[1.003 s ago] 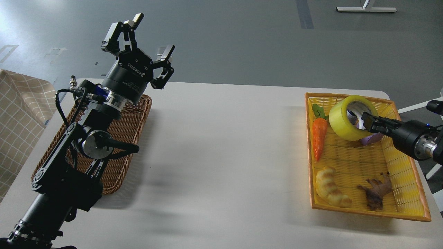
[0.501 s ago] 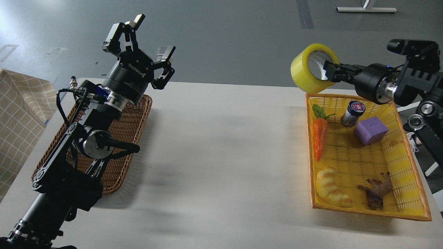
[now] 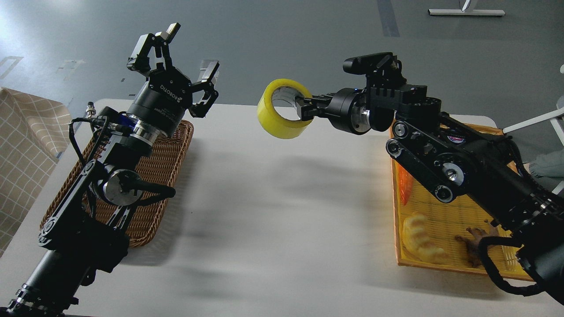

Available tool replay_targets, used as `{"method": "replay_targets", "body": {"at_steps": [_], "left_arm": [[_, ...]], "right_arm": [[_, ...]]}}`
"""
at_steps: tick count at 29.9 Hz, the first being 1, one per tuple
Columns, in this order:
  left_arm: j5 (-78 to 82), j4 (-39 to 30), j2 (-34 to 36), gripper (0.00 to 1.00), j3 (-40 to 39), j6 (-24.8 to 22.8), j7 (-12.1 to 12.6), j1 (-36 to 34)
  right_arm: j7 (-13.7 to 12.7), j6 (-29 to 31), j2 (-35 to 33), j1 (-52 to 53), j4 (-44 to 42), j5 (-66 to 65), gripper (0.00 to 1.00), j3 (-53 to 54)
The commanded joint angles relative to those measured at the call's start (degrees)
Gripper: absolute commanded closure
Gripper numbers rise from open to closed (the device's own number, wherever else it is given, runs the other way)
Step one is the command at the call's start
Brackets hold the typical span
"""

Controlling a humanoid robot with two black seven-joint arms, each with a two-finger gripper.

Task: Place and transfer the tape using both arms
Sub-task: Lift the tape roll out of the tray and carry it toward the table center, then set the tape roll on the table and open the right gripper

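My right tool (image 3: 305, 108) is clamped on the wall of the tape (image 3: 282, 114), one finger inside the core, holding the roll in the air over the middle of the bench (image 3: 273, 211), well clear of the yellow basket (image 3: 440, 207) on the right (carrot, croissant toy left in it). My left tool (image 3: 176, 50) hangs with fingers spread wide above the brown wicker basket (image 3: 163, 154) at far left, likely ready to receive. The roll's open side faces left, so the handover looks easy.

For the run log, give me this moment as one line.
right gripper: shut on tape, held above table | left gripper: open, empty, raised above brown basket
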Motion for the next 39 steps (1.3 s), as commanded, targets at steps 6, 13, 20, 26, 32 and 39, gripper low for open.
{"method": "replay_targets", "body": {"at_steps": [6,13,20,26,32,39], "left_arm": [[-0.09,-0.09,0.45,0.02,-0.46,0.08,-0.09,0.28],[-0.09,-0.09,1.16,0.02,-1.42,0.08,-0.09,1.25],[-0.09,-0.18,1.07,0.02,-1.51,0.08,-0.26,1.87],[-0.17,-0.18,1.24,0.02,-1.78,-0.01,-0.26,1.95],[-0.17,-0.18,1.24,0.02,-2.04,0.08,-0.18,2.39],[-0.17,-0.18,1.24,0.02,-2.83,0.08,-0.18,3.09]], "right_arm": [[-0.09,0.0,2.33,-5.55,-2.08,-4.66,0.81,-3.08],[-0.09,0.0,2.33,-8.1,-2.26,-6.51,0.81,-3.43],[-0.09,0.0,2.33,-9.07,-3.22,-7.13,0.8,-3.52],[-0.09,0.0,2.33,-10.3,-3.4,-7.74,0.79,-3.52],[0.26,0.0,2.33,-11.52,-3.4,-7.66,0.75,-3.52],[0.26,0.0,2.33,-12.93,-3.4,-7.74,0.75,-3.43]]}}
